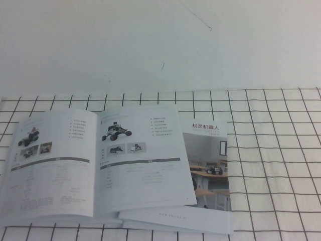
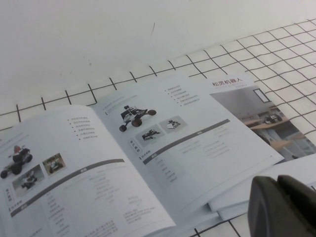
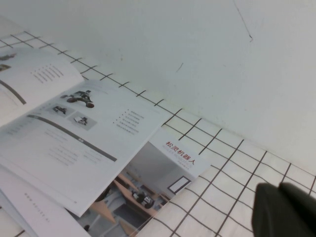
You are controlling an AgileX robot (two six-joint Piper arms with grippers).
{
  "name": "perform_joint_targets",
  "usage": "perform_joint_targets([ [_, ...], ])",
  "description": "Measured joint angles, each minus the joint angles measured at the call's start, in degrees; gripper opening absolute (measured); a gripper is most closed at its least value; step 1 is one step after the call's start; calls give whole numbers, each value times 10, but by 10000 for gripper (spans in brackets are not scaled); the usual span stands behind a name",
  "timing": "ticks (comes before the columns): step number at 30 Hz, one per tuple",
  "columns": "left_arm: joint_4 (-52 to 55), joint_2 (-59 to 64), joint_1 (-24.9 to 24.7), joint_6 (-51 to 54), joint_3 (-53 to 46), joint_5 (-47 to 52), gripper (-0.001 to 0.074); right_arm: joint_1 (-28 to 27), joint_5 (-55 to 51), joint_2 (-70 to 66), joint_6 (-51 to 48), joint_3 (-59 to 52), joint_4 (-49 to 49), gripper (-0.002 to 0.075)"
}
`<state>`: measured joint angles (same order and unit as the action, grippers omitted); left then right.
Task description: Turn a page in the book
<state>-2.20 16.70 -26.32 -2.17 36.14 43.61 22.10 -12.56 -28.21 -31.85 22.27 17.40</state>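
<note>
With the book (image 1: 95,165) lying open near the desk's near left corner, no page is yet lifted: the right claw (image 3: 289,210), pressed together, and the left claw (image 2: 284,207), likewise shut, both hang clear, so the next move probably calls for reaching the right-hand page (image 1: 140,160) at its outer edge.

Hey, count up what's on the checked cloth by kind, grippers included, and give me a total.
Open white glossy brochure showing vehicle photos: 1
Closed brochure with classroom-photo cover, partly underneath it: 1
Dark left gripper, seen only in its wrist view: 1
Dark right gripper, shut, seen only in its wrist view: 1
Total: 4
</note>
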Motion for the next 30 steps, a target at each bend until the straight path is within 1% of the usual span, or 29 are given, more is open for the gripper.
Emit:
perform_joint_targets([
  [5, 1, 0, 0, 0, 0, 2, -3, 0, 1, 0, 0, 0, 0, -1],
  [16, 1, 0, 0, 0, 0, 65, -3, 0, 1, 0, 1, 0, 0, -2],
  [30, 1, -3, 0, 0, -8, 81, -3, 0, 1, 0, 1, -1, 0, -2],
])
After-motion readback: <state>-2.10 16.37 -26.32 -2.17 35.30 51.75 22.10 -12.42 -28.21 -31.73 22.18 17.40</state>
